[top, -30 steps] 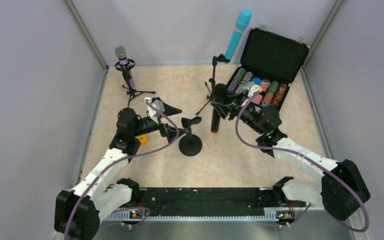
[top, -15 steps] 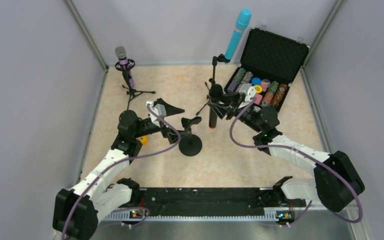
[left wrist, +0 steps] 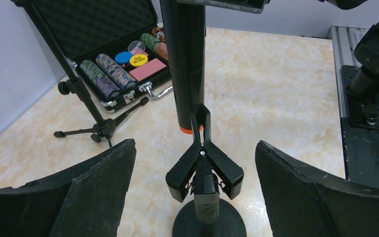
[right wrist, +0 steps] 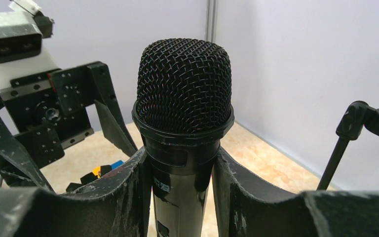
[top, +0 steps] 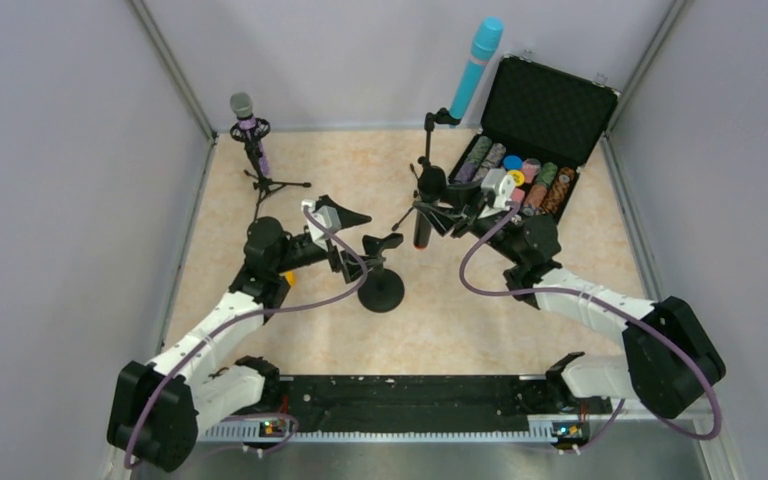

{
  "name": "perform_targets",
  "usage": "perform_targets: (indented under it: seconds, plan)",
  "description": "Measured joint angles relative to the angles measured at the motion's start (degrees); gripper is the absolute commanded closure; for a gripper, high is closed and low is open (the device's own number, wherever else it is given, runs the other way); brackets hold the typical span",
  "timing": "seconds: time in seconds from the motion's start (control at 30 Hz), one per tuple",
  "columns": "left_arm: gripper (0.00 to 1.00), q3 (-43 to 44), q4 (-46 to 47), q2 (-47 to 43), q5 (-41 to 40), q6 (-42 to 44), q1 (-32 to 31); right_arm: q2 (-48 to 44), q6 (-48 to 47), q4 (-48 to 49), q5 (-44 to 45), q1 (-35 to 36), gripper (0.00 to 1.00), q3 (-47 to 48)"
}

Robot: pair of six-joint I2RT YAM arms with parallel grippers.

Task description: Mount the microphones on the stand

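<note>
Microphone first: the black microphone (right wrist: 184, 98) has a black mesh head and a straight dark barrel, and it stands upright, head up. Your right tool (right wrist: 182, 197) is closed on the barrel just below the head, one finger on each side. Your left tool (left wrist: 200, 197) is spread wide and has hold of nothing; its two fingers stand either side of the clip stand (left wrist: 205, 173), apart from it.

The right wrist view gives you the mesh head and the grip close up, but not the lower end. The left wrist view fills that in: the barrel ends in an orange ring, and that end hangs just at the clip's upper tip. You cannot tell from there whether the two touch.

Only the top view shows you the other two. The purple microphone (top: 248, 125), silver-headed, sits in a small tripod (top: 265, 180) at the far left of the surface (top: 520, 320). The light blue microphone (top: 475, 60) slants up from a taller tripod (top: 425, 150) at the back, just beside an open black case (top: 550, 105) of poker chips. The clip stand's round base rests between your two arms.
</note>
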Motion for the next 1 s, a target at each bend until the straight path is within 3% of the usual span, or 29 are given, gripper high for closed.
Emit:
perform_targets:
  seconds: [0.4,1.0]
  plan:
    - [0.11,-0.17,0.02,1.73,0.02,-0.15,-0.81,3.1,1.09,4.11,-3.65,0.0,1.0,2.71]
    - [0.15,-2.8,-1.51,1.42,-6.88,3.26,-1.92,3.34,3.15,5.53,-5.03,0.0,1.0,2.97]
